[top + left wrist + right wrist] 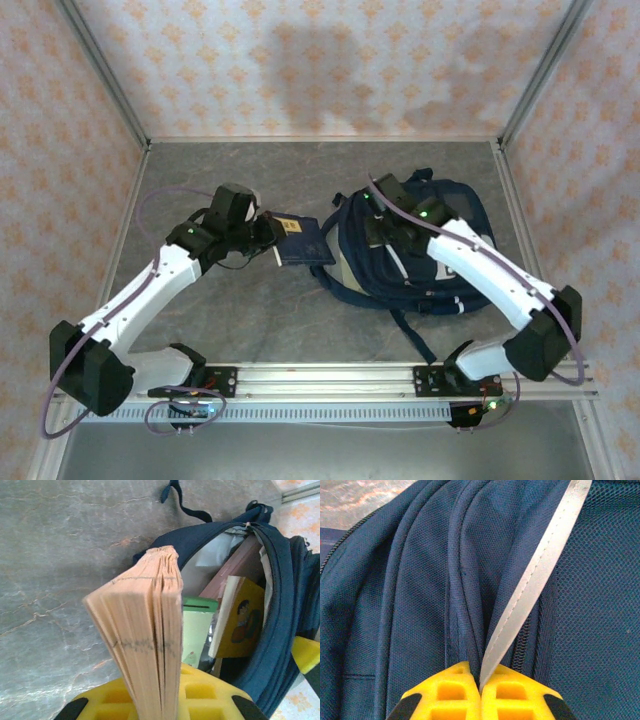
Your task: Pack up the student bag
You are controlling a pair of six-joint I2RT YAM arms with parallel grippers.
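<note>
Pinching student bag (410, 580), right hand (480, 692) cropped.

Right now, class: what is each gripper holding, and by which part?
The left gripper clamps a book by one end. The right gripper pinches a fold of the student bag at its grey stripe.

**Robot test cell, laboratory setting.** Two white-and-black arms, the left arm (150, 285) and the right arm (490, 265), are bolted side by side to an aluminium rail (330, 378) at the near edge of a grey, marble-patterned surface (290, 320). Bare metal frame posts (105, 75) carry orange-patterned wall panels (320, 60), enclosing the surface on three sides.
</note>
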